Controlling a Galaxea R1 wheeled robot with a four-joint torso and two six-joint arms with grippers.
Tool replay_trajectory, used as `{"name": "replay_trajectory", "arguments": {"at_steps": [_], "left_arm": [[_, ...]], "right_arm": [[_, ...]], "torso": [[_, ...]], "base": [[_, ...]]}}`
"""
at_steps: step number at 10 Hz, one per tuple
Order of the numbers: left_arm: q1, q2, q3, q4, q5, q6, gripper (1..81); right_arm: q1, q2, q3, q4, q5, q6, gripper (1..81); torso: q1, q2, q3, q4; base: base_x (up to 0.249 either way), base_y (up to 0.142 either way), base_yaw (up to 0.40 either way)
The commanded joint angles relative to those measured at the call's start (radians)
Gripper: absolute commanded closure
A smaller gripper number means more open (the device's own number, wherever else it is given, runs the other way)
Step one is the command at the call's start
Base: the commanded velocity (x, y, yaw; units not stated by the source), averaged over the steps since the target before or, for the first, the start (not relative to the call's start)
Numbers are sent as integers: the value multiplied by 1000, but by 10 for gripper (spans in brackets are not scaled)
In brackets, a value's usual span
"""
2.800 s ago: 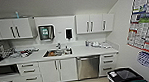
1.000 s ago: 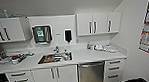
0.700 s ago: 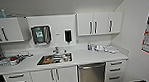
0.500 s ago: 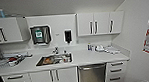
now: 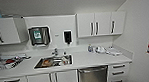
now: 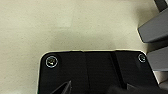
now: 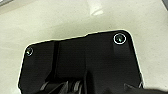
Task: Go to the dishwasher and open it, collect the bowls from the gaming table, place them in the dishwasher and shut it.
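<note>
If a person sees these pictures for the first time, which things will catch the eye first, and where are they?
The eye goes first to the sink set in the middle of the white counter, with things lying in it. Just below the counter, right of the sink, is the steel dishwasher, its door shut. On the wall above the sink hang a dark dispenser and a smaller black one, between white wall cabinets.

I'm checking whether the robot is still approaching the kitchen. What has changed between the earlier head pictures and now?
The whole head view has shifted: the camera has come closer to the kitchen counter, so the dishwasher, the sink and the wall cabinets show larger and the floor has dropped out of view. The things themselves have not moved: the dishwasher door is still shut, and nothing was taken hold of or let go.
</note>
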Motion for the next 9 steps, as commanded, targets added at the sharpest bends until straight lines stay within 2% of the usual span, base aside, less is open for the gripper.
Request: {"name": "replay_trajectory", "arguments": {"at_steps": [1, 9], "left_arm": [[-61, 1, -3, 0, 45, -3, 10], [-61, 1, -3, 0, 45, -3, 10]], "right_arm": [[56, -1, -3, 2, -50, 3, 10], [54, -3, 3, 1, -50, -2, 10]], "torso": [[0, 0, 0, 0], [-2, 0, 0, 0]], "base": [[147, 0, 0], [146, 0, 0]]}}
